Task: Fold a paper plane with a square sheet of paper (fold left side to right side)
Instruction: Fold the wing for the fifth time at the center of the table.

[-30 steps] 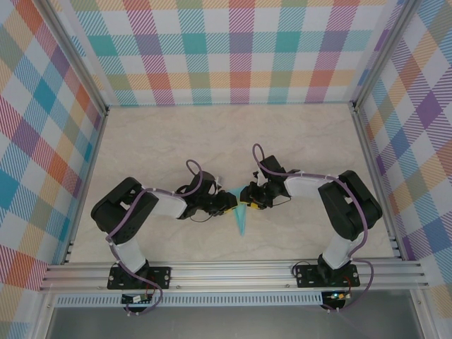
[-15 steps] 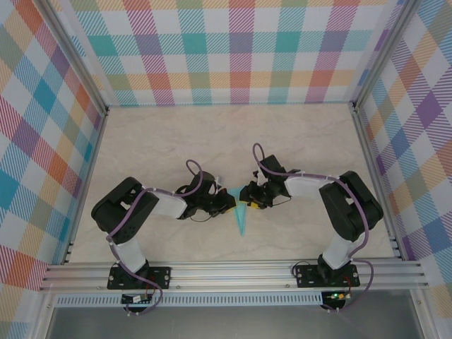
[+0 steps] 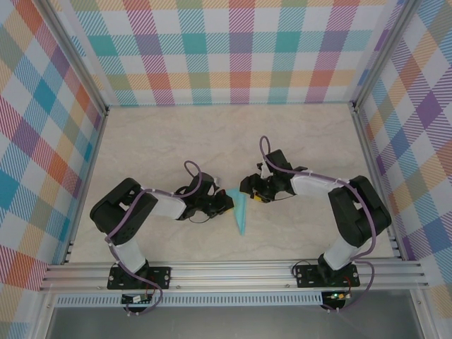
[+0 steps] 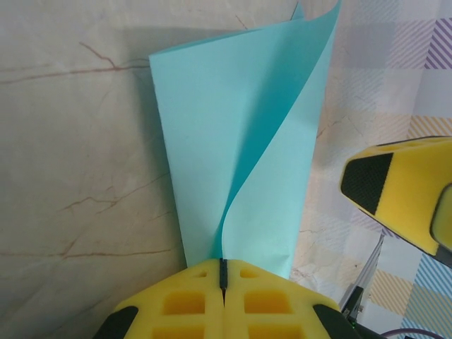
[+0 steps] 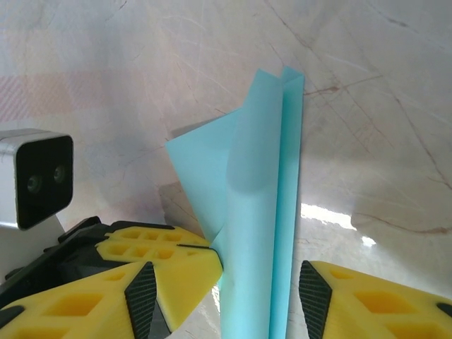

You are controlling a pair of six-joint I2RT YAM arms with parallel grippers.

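Note:
The teal sheet of paper [image 3: 240, 213] lies mid-table as a narrow folded dart, its tip toward the near edge. In the left wrist view one flap of the paper [image 4: 240, 134] curls upward off the layer below. My left gripper [image 4: 223, 272] is shut on the paper's edge, its yellow fingers pressed together, and in the top view the left gripper [image 3: 227, 204] sits at the dart's left side. My right gripper [image 5: 229, 293] is open, and the paper [image 5: 261, 205] stands between its spread fingers [image 5: 145, 296] without touching them. From above, the right gripper [image 3: 248, 189] hovers just right of the dart's wide end.
The marble-look table [image 3: 176, 141] is walled by plaid panels [image 3: 233, 49] at the back and sides, and an aluminium rail [image 3: 226, 274] runs along the near edge. The left wrist camera housing [image 5: 35, 180] sits close to my right gripper's left finger.
The left gripper closed on the paper's edge. The right gripper opened wider and drew back up and to the right, off the paper.

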